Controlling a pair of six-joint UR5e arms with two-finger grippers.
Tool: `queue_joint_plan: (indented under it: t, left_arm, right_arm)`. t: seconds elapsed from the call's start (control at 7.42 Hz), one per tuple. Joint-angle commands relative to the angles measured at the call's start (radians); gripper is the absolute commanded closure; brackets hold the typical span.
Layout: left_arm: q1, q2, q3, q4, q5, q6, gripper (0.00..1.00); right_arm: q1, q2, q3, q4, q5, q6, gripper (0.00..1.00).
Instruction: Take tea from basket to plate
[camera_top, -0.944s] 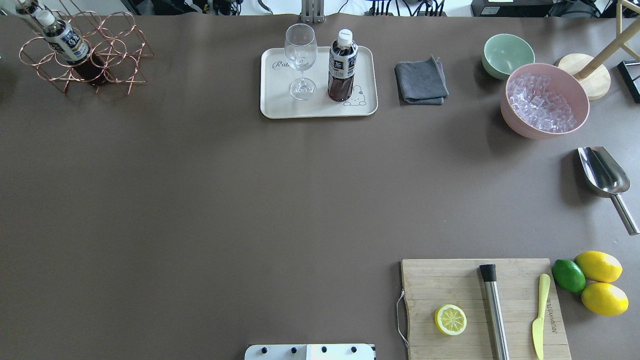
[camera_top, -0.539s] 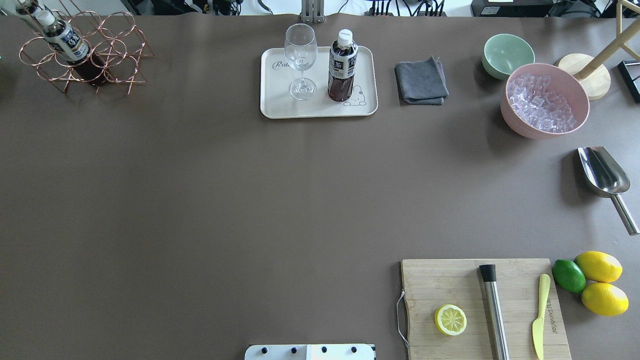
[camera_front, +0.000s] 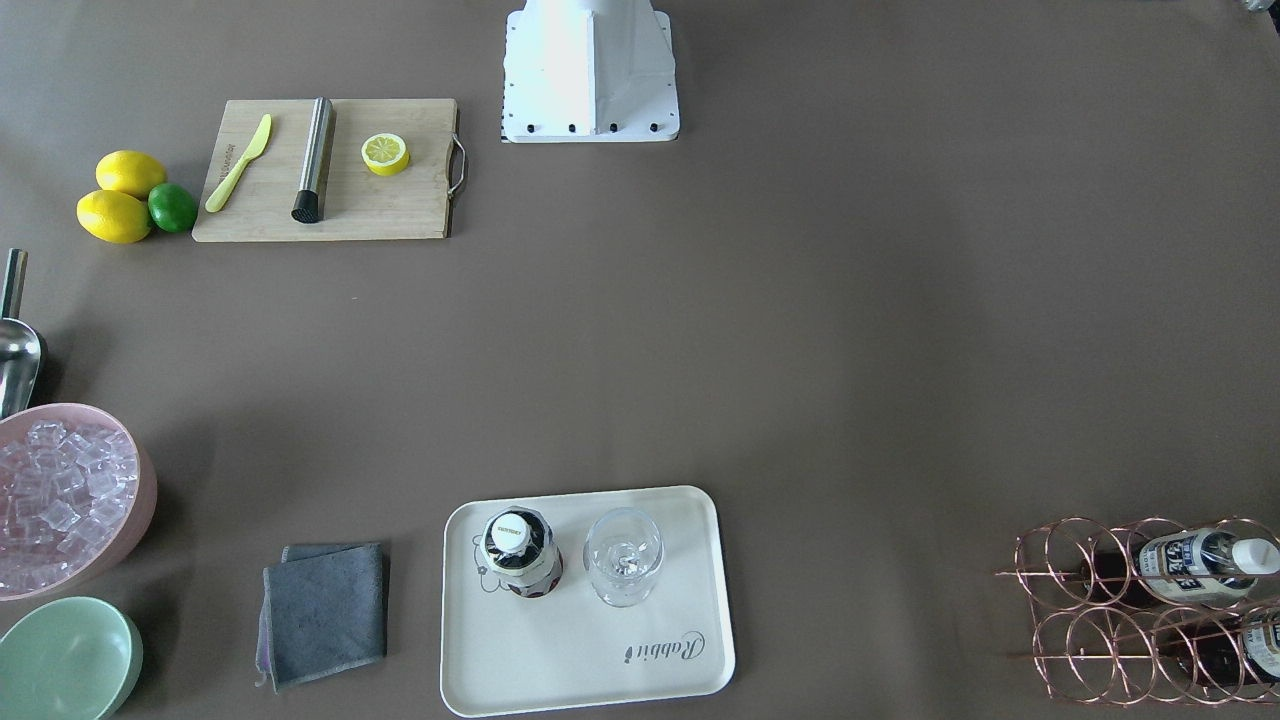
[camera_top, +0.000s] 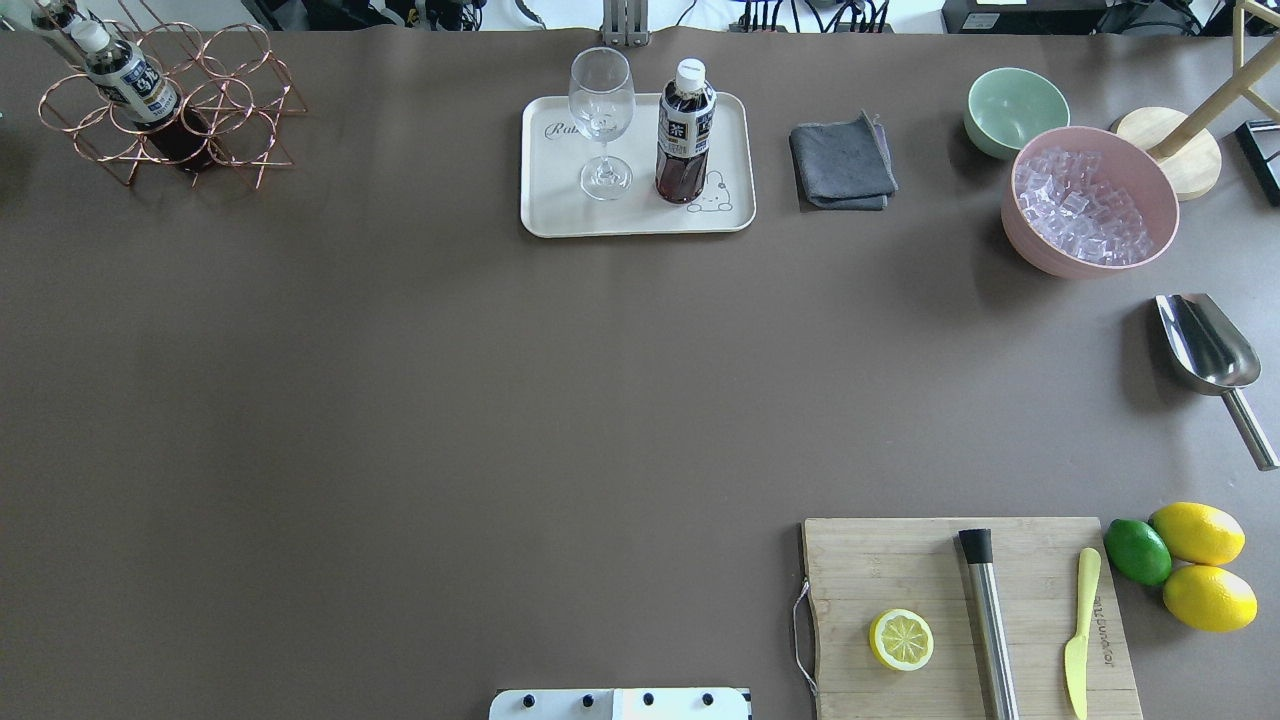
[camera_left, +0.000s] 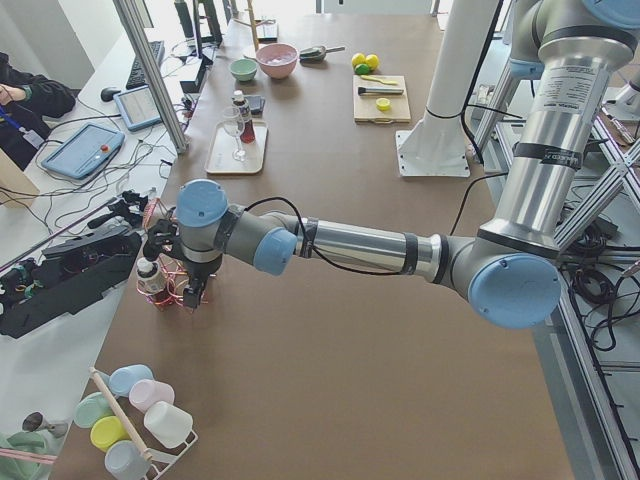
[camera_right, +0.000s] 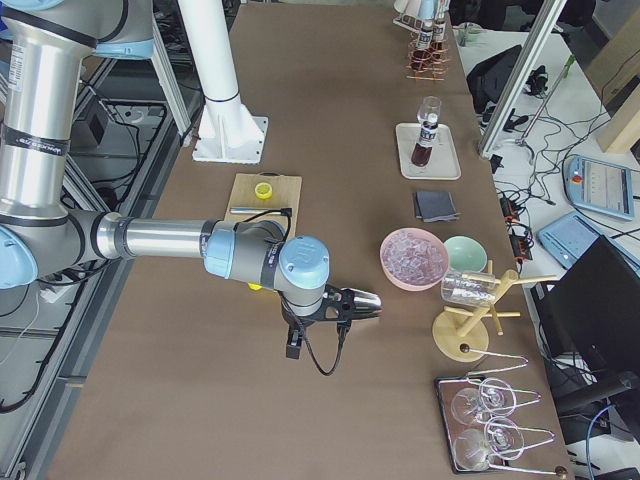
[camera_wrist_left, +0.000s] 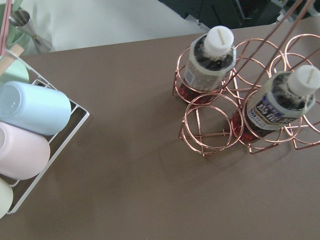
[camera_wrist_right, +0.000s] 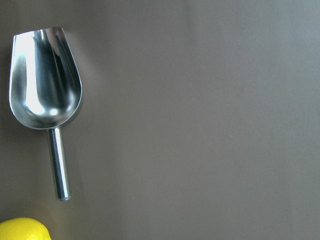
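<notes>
One tea bottle stands upright on the cream plate, next to a wine glass. The copper wire basket sits at the far left corner and holds two more tea bottles. My left gripper hangs beside the basket, seen only in the exterior left view, and it is open. My right gripper hovers over the table near the pink bowl, seen only in the exterior right view, and it is open too. Neither wrist view shows fingers.
A grey cloth, a mint bowl and a pink bowl of ice lie right of the plate. A steel scoop is at the right edge. A cutting board is front right. A rack of cups stands beside the basket.
</notes>
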Motion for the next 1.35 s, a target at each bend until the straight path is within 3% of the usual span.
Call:
queue_joint_plan:
  t: [0.0, 0.13, 0.54, 1.21]
  left_arm:
    - [-0.002, 0.026, -0.034, 0.157, -0.003, -0.028, 0.03]
    - [-0.001, 0.047, -0.073, 0.269, -0.003, -0.019, 0.03]
    - [0.028, 0.123, -0.058, 0.262, -0.001, -0.014, 0.03]
    - [0.040, 0.148, -0.064, 0.250, 0.008, -0.014, 0.03]
  right_arm:
    - [0.011, 0.003, -0.003, 0.000, 0.001, 0.000, 0.00]
    - [0.018, 0.002, -0.002, 0.002, 0.001, 0.000, 0.00]
    - [0.042, -0.003, 0.000, 0.002, 0.001, -0.008, 0.00]
    - [0.061, 0.000, -0.003, 0.002, -0.004, -0.009, 0.00]
